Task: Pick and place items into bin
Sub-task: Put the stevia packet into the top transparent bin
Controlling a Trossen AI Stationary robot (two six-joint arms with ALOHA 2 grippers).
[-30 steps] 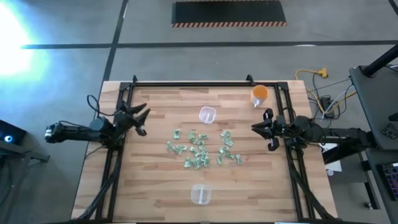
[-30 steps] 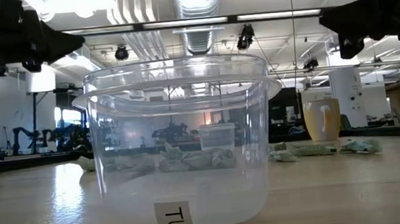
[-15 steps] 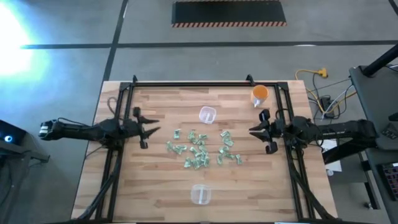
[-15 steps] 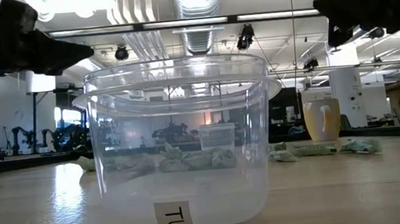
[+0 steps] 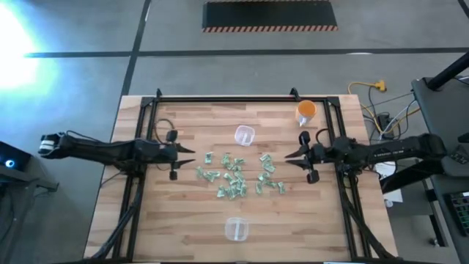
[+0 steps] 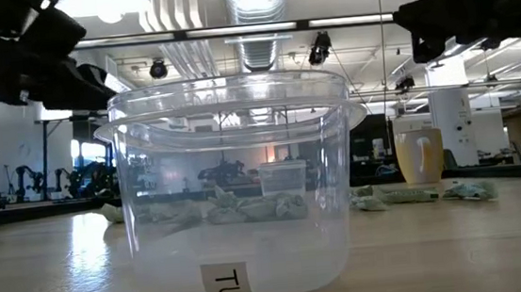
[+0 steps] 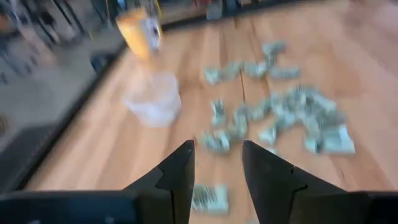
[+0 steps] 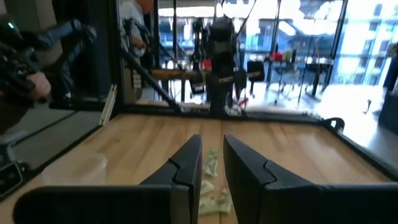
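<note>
High view: items [image 5: 236,178] lie scattered in a loose cluster on the wood at mid-table, roughly twenty small green-and-white wrapped pieces, none lifted. Two clear containers stand on the centre line: near bin [image 5: 236,229] at the table's front edge, and far bin [image 5: 244,135] just beyond the cluster. Low view looks through the near bin [image 6: 236,195]; its floor appears bare, with the pieces showing only behind it on the table. The far bin is too small to read inside, so I cannot tell whether it holds anything.

Left gripper [image 5: 183,160] sits just beside the cluster's left edge, above the table, fingers spread. Left wrist view confirms: left gripper [image 7: 217,171] shows a clear gap between its fingers, with one wrapped piece [image 7: 208,198] low between them and the rest fanned out ahead. Nothing is pinched.

Right gripper [image 5: 293,158] reaches in from the right edge, near the cluster's right side, also spread and empty; right wrist view shows a narrower gap at the right gripper [image 8: 212,163], with a few pieces beyond.

Orange cup [image 5: 305,111] stands at the far right corner, apart from the work.

Judgement: task at its very start. No item visibly binned; practically the whole pile remains.
</note>
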